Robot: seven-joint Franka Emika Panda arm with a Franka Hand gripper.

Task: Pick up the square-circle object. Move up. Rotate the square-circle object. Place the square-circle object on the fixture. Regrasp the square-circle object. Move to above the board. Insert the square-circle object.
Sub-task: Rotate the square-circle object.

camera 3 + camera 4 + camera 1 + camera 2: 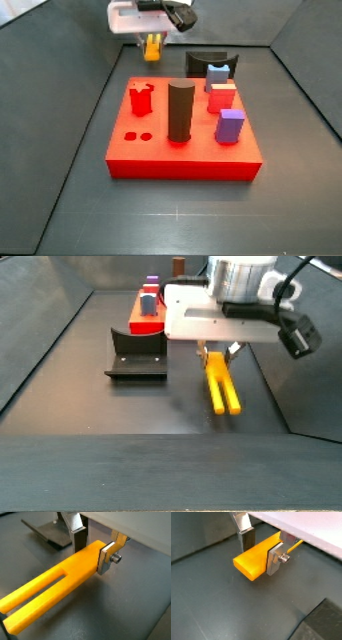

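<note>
The square-circle object (60, 574) (254, 559) is a yellow-orange bar with a slotted far end. It lies low and level over the dark floor in a side view (221, 384). My gripper (92, 554) (261, 554) is shut on one end of it, with a silver finger plate (105, 559) flat against one side and the dark-padded finger (79, 539) on the other. The gripper (152, 35) is beyond the far edge of the red board (187, 155). The black fixture (136, 356) (207, 62) stands on the floor beside the bar.
On the board stand a tall dark cylinder (181, 112), a purple block (230, 127), a star-shaped red peg (140, 100) and a red-pink block (221, 97). Dark walls (40, 346) enclose the floor on all sides.
</note>
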